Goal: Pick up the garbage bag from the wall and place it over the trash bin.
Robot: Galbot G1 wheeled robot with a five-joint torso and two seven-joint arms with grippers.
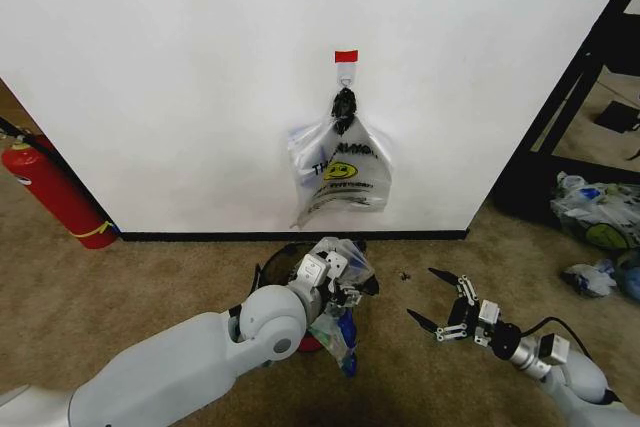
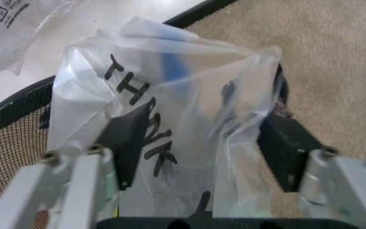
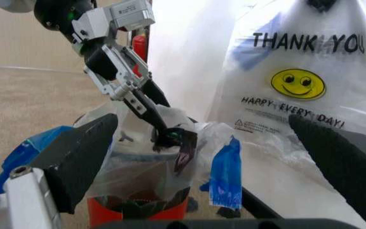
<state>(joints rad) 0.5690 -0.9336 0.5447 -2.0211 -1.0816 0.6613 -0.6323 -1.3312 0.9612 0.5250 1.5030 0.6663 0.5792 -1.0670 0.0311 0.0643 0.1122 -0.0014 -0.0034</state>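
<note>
The left gripper (image 1: 345,282) is down over the trash bin (image 1: 272,265), its black fingers (image 2: 129,138) spread apart on either side of a loose fold of the garbage bag's thin clear plastic. In the left wrist view the film lies between the two fingers, with the black letters "THANK" running down it, partly hidden by the left finger. Just beyond the fingers in that view curves the black mesh rim of the bin, and past it lies the black skirting strip (image 1: 290,236) at the foot of the wall (image 1: 180,67). In the right wrist view the left gripper (image 3: 164,129) comes down from above, its fingertips buried in crumpled plastic at the top of the bin (image 3: 138,205), whose red base shows beneath; the bag (image 3: 138,162) is draped over the rim, with blue patches hanging down its near side.

The right gripper (image 1: 437,304) hovers just beside the left gripper, low over the tan carpet (image 1: 130,277), its fingers (image 1: 446,279) wide apart and holding nothing.

Directly beyond the left gripper, a thicker bunch of smiley-face bags (image 1: 340,175) hangs flat against the wall from a hook (image 1: 345,73) under a small red tape square (image 1: 346,55), gathered at the top by a black knot (image 1: 344,104). Well off to the left gripper's far side, a red fire extinguisher (image 1: 52,192) leans by the wall. Clear sacks of rubbish (image 1: 598,217) lie on the carpet well beyond the right gripper.
</note>
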